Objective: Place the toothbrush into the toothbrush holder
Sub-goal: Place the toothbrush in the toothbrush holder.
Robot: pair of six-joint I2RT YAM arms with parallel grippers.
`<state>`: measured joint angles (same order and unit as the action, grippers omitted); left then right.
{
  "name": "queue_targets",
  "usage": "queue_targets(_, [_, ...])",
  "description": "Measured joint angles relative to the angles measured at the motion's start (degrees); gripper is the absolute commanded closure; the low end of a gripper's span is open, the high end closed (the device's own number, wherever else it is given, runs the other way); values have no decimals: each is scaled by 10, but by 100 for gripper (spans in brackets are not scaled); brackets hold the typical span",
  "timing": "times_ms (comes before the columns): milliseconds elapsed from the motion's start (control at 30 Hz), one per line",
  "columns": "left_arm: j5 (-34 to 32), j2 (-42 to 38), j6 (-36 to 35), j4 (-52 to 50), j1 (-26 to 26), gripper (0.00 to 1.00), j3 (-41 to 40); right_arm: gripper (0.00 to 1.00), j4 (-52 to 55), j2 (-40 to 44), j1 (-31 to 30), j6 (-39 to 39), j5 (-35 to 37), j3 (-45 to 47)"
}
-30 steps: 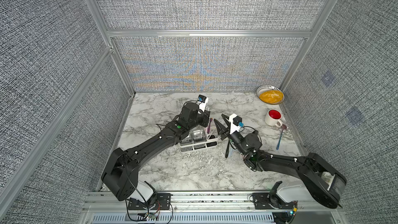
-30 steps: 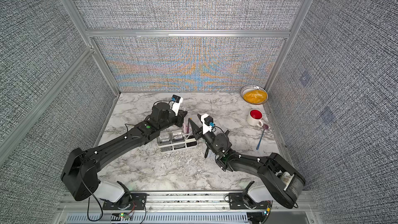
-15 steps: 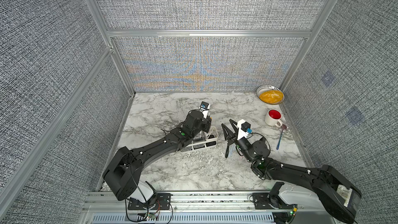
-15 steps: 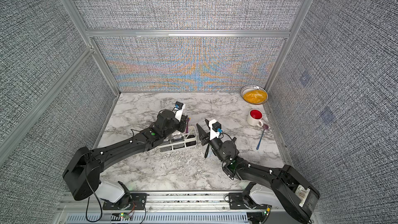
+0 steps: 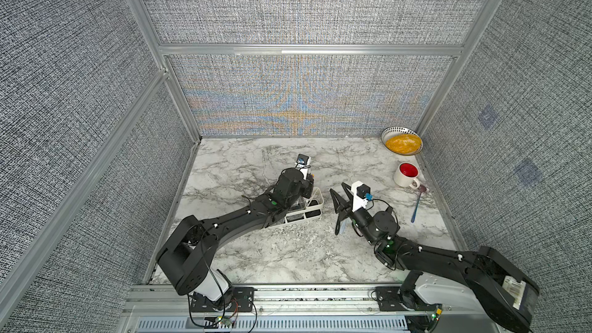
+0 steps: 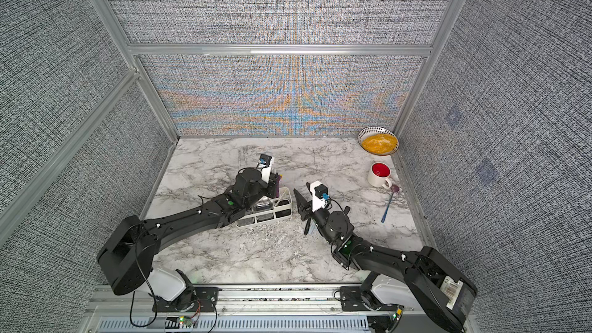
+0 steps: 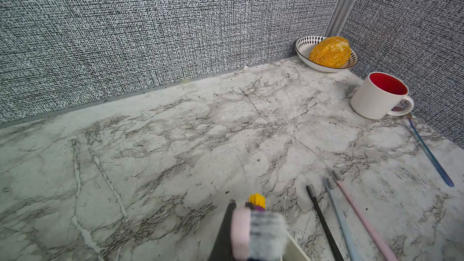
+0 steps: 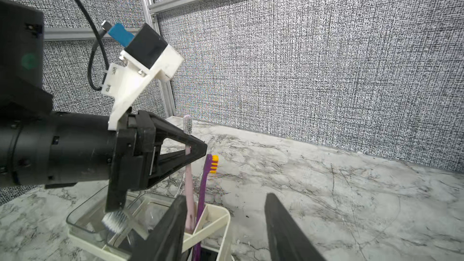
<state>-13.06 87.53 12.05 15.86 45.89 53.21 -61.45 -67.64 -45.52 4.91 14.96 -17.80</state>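
Observation:
My left gripper is shut on a pink toothbrush just below its bristled head and holds it upright. The handle's lower end reaches into the end compartment of the white toothbrush holder, beside a purple toothbrush with yellow bristles standing there. In both top views the left arm covers part of the toothbrush holder. In the left wrist view the pink head shows blurred and close. My right gripper stands open and empty, just right of the holder.
Three more toothbrushes, black, blue and pink, lie on the marble right of the holder, under my right arm. At the back right stand a bowl, a white mug and a spoon.
My left gripper has come forward and down over the holder's right end, carrying the pink toothbrush. My right arm has drawn back to the right, away from the holder.

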Motion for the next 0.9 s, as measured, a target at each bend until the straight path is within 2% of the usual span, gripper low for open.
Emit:
queue_targets(433, [-19,24,2,49,13,100,0,47,13,9,-2,2,13,6])
queue_targets(900, [-35,42,-15,19,16,100,30,47,21,13,-2,-1,22,10])
